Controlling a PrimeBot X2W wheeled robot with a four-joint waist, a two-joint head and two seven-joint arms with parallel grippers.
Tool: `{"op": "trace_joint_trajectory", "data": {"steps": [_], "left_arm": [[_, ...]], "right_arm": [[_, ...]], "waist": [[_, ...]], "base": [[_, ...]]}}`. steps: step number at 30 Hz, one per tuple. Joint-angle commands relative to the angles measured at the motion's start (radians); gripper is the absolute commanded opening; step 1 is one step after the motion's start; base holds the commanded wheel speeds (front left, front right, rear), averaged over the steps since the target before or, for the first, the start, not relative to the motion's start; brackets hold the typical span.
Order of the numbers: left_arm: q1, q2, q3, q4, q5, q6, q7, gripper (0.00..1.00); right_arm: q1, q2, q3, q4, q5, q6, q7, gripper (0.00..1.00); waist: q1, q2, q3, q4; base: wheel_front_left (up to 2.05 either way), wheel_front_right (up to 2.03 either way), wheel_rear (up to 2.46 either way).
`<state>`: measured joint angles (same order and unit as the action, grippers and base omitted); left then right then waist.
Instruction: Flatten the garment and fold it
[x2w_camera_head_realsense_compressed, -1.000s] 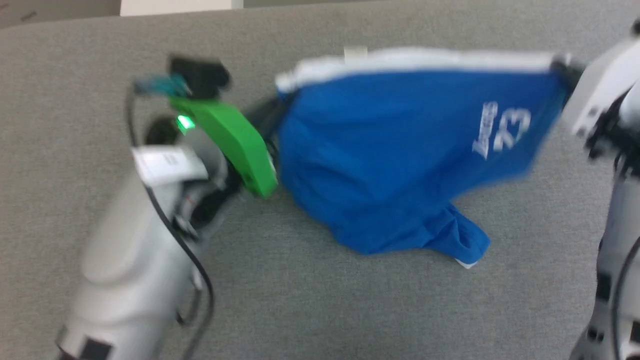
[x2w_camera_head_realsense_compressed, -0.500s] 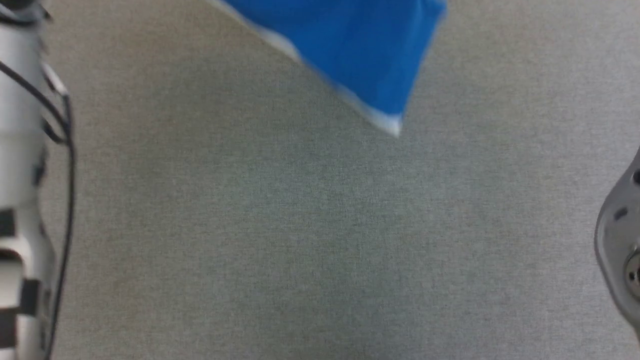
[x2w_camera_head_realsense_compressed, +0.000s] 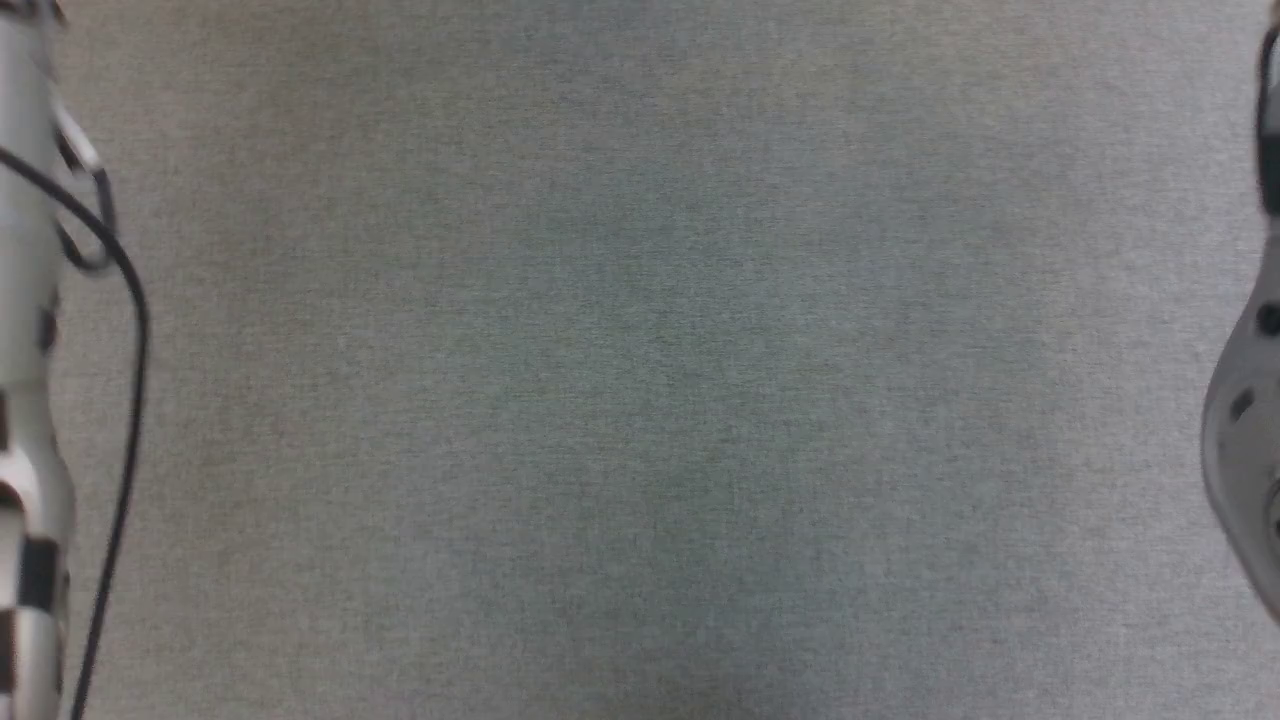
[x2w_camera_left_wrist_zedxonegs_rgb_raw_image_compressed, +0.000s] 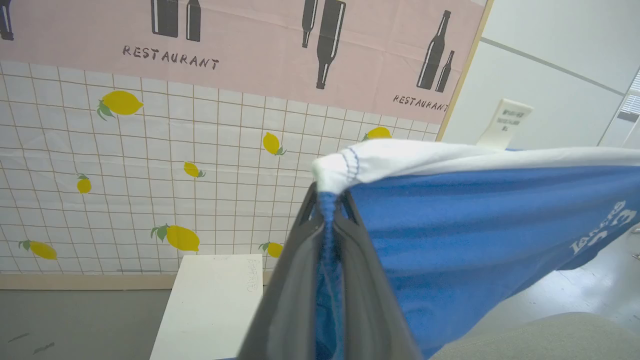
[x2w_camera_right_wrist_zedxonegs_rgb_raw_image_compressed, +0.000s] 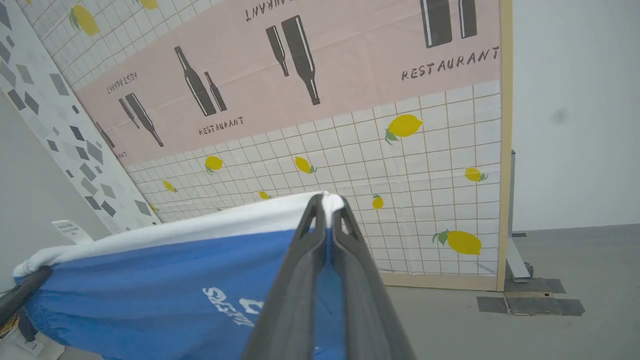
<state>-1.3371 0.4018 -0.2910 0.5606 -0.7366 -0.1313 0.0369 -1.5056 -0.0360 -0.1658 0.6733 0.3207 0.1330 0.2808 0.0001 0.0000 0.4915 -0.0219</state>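
Left gripper (x2w_camera_left_wrist_zedxonegs_rgb_raw_image_compressed: 327, 200): clamped on bright blue soft fabric shorts (x2w_camera_left_wrist_zedxonegs_rgb_raw_image_compressed: 475, 235)
Right gripper (x2w_camera_right_wrist_zedxonegs_rgb_raw_image_compressed: 327, 201): clamped on same shorts
Behind: lemon-print tiled backdrop (x2w_camera_left_wrist_zedxonegs_rgb_raw_image_compressed: 210, 145)

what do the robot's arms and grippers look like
The left arm is a pale silver-grey shell with dark patches and a thin black cable looping beside it. The right arm is a rounded pale grey shell with small dark holes. The left gripper and right gripper each have two long, dark grey, tapering fingers.
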Motion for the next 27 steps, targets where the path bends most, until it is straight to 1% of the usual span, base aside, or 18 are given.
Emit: {"op": "trace_joint_trajectory", "data": {"steps": [1,3,6,8,11,15,18,21,24,27], "left_arm": [[0.052,0.020,-0.018,-0.006,-0.026,0.001,-0.029,0.00],[0.117,0.036,-0.071,-0.028,-0.058,0.001,-0.074,0.00],[0.238,0.061,-0.144,-0.085,-0.131,0.001,-0.142,0.00],[0.320,0.079,-0.182,-0.125,-0.169,0.001,-0.185,0.00],[0.463,0.103,-0.216,-0.180,-0.211,0.001,-0.250,0.00],[0.671,0.102,-0.214,-0.252,-0.230,0.001,-0.289,0.00],[0.838,0.083,-0.203,-0.308,-0.228,0.025,-0.296,0.00],[0.986,0.071,-0.195,-0.355,-0.224,0.057,-0.298,0.00],[1.114,0.076,-0.195,-0.386,-0.209,0.099,-0.298,0.00],[1.217,0.094,-0.206,-0.400,-0.202,0.137,-0.293,0.00]], "right_arm": [[0.051,-0.014,0.008,-0.003,0.017,-0.002,-0.010,0.00],[0.119,-0.014,0.028,-0.024,0.050,-0.002,-0.014,0.00],[0.261,-0.014,0.078,-0.092,0.097,-0.002,-0.007,0.00],[0.377,-0.014,0.101,-0.163,0.129,-0.002,0.000,0.00],[0.586,-0.018,0.129,-0.302,0.183,-0.002,0.033,0.00],[0.895,-0.024,0.142,-0.497,0.225,-0.002,0.113,0.00],[1.117,-0.022,0.117,-0.618,0.258,-0.002,0.188,0.00],[1.298,-0.018,0.089,-0.709,0.297,-0.002,0.259,0.00],[1.467,-0.016,0.077,-0.791,0.327,-0.002,0.334,0.00],[1.594,-0.015,0.081,-0.848,0.349,-0.002,0.414,0.00]], "waist": [[-0.0001,0.0000,-0.001,0.011],[-0.0001,0.0000,-0.011,0.017],[-0.0001,0.0000,-0.042,0.023],[-0.0001,0.0000,-0.073,0.030],[-0.0001,0.0000,-0.130,0.030],[-0.0001,0.0000,-0.221,0.031],[-0.0001,0.0000,-0.284,0.025],[-0.0001,0.0000,-0.325,0.020],[-0.0001,0.0000,-0.357,0.021],[-0.0001,0.0000,-0.377,0.018]], "base": [[0.00,0.00,0.00],[0.00,0.00,0.00],[0.00,0.00,0.00],[0.00,0.00,0.00],[0.00,0.00,0.00],[0.00,0.00,0.00],[0.00,0.00,0.00],[0.00,0.00,0.00],[0.00,0.00,0.00],[0.00,0.00,0.00]]}}
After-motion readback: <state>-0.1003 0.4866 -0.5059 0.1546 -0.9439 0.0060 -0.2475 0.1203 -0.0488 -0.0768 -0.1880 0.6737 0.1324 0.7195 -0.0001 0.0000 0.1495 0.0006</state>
